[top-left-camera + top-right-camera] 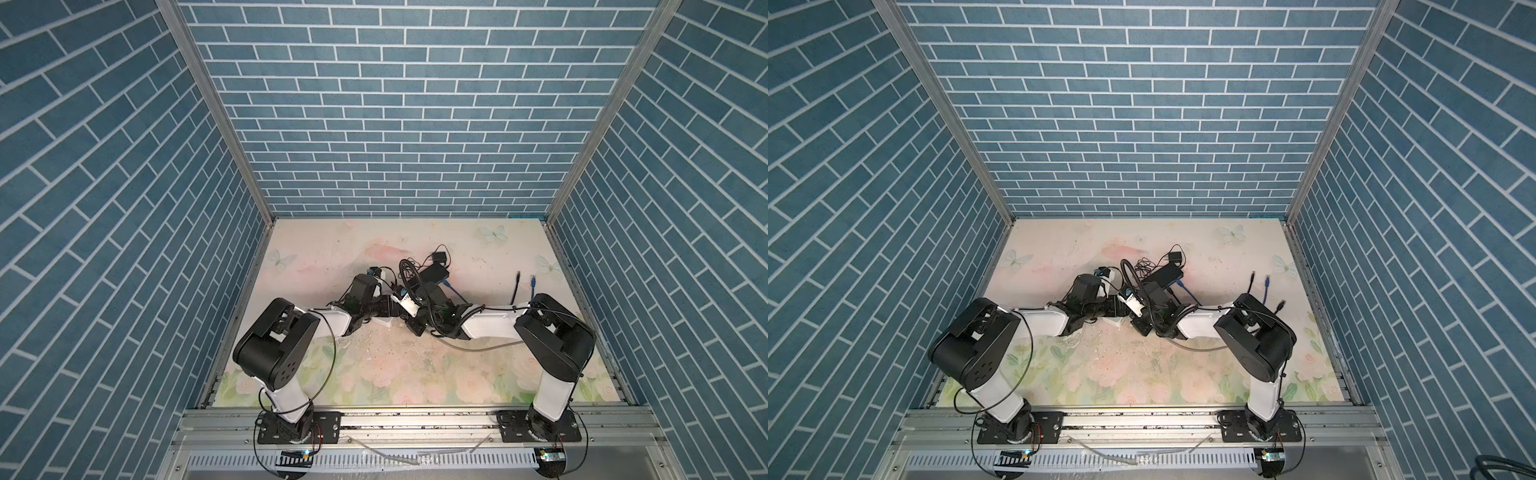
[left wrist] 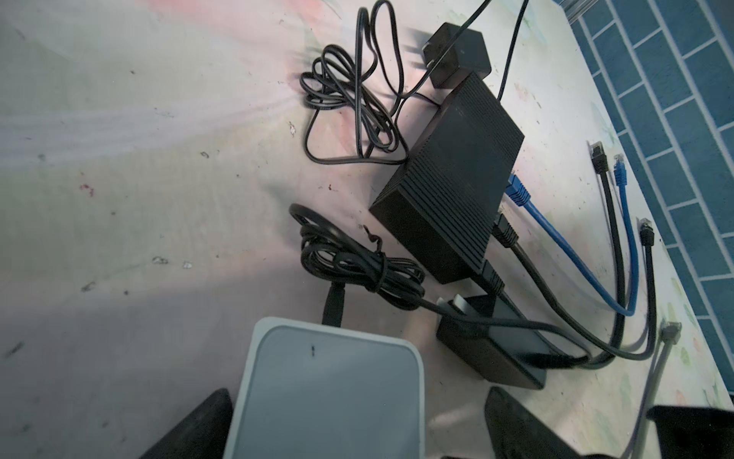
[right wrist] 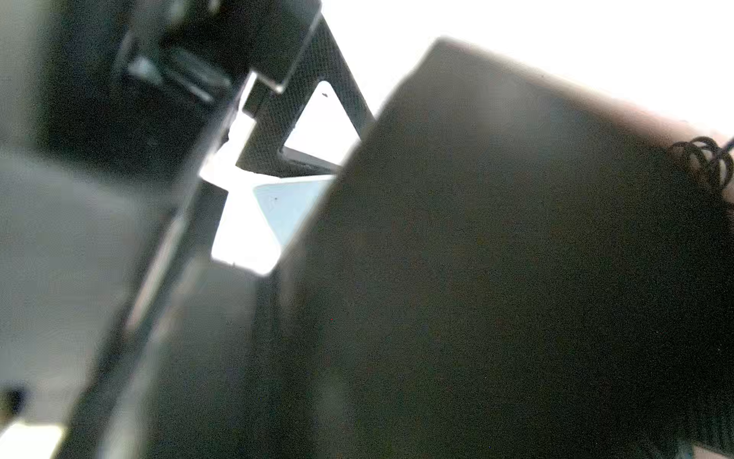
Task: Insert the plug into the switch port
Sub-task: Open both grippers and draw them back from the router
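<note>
Left end effector [image 2: 357, 393] stands open, fingers [image 2: 190, 429] either side of white box [image 2: 329, 397] on desk [image 2: 159, 198]; right end effector [image 1: 417, 325] closed, contents indiscernible.

Floral-print table [image 1: 374, 374]: black switch [image 1: 434, 272], power adapter [image 1: 439, 257], coiled cord [image 2: 349, 103] at 1 o'clock; loose patch cables [image 1: 524, 286] at 2 o'clock.

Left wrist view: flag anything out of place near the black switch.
Several unplugged cable ends lie loose beside the black switch, and a black cord sprawls tangled near it. Nothing looks broken.
</note>
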Action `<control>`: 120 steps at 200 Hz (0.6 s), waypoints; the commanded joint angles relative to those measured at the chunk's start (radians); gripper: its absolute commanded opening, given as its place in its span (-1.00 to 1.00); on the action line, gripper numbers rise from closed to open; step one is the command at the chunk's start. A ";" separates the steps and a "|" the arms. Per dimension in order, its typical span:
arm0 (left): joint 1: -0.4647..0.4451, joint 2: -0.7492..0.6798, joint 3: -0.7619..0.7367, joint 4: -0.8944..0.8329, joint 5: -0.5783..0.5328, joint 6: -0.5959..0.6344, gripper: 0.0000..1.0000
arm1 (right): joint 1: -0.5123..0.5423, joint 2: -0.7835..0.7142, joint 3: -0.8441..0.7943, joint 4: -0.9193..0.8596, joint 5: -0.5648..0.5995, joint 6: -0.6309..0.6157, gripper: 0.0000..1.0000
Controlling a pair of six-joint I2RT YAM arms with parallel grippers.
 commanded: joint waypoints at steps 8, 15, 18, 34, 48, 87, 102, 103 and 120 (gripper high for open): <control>0.002 -0.035 0.043 -0.222 0.165 -0.015 0.99 | -0.010 0.032 0.029 0.059 0.008 0.004 -1.00; 0.010 -0.043 0.050 -0.234 0.160 -0.010 0.99 | -0.011 0.034 0.032 0.044 0.013 0.001 -1.00; 0.015 -0.046 0.053 -0.240 0.161 -0.008 0.99 | -0.014 0.036 0.034 0.031 0.015 -0.001 -1.00; 0.039 -0.064 0.067 -0.261 0.160 0.001 0.99 | -0.026 0.041 0.027 0.013 0.015 -0.003 -1.00; 0.061 -0.075 0.078 -0.270 0.168 0.007 0.99 | -0.036 0.043 0.008 0.012 0.019 -0.005 -1.00; 0.113 -0.096 0.110 -0.254 0.202 0.001 0.99 | -0.053 0.042 -0.024 0.022 0.025 -0.007 -1.00; 0.126 -0.107 0.126 -0.269 0.192 0.006 0.99 | -0.054 0.049 -0.022 0.022 0.022 -0.009 -0.99; 0.126 -0.108 0.126 -0.269 0.190 0.006 0.99 | -0.053 0.050 -0.022 0.022 0.022 -0.009 -0.98; 0.138 -0.132 0.127 -0.287 0.149 0.007 0.99 | -0.053 0.059 -0.016 0.014 0.022 -0.012 -0.84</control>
